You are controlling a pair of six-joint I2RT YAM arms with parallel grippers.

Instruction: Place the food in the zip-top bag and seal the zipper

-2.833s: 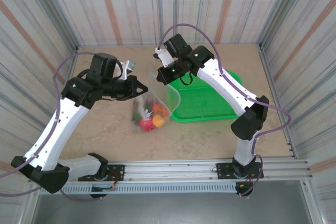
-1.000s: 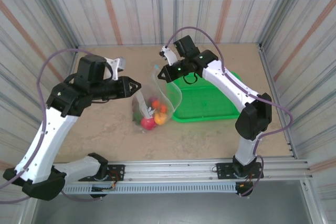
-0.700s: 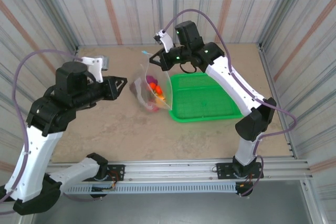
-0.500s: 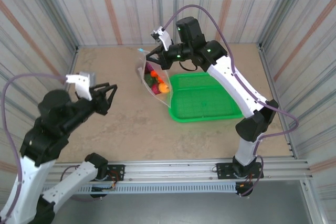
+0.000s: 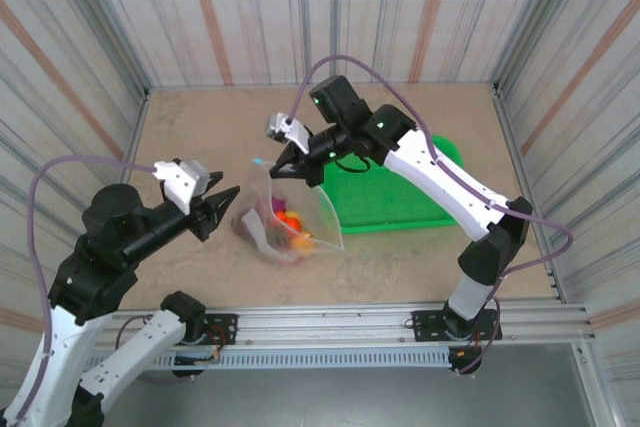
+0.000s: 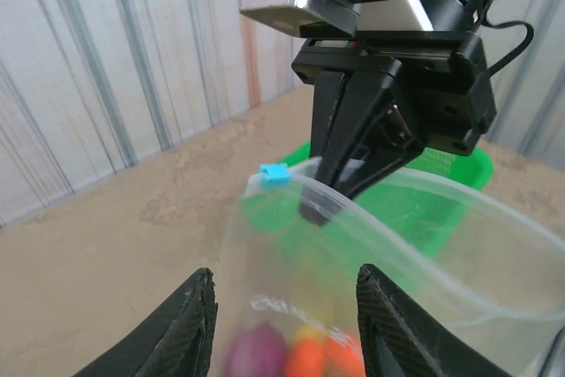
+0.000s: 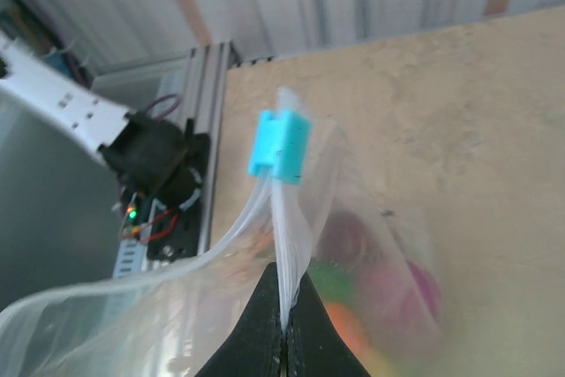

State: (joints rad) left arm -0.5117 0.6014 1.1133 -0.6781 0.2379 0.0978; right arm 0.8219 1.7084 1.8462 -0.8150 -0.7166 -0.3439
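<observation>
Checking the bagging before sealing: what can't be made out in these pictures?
- Food: count, kinds; top view, blurred inside the bag; left wrist view, blurred, cut by bottom edge.
- Green basket: part of its floor; top view, under the right arm.
- Zipper: far end; right wrist view, beyond frame edge.

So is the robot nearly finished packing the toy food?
Partly. Done: the toy food sits inside the bag. In hand: the right gripper pinches the zipper beside its blue slider, while the left gripper waits open nearby. Left: the bag's mouth gapes, so the zipper is not yet closed.
</observation>
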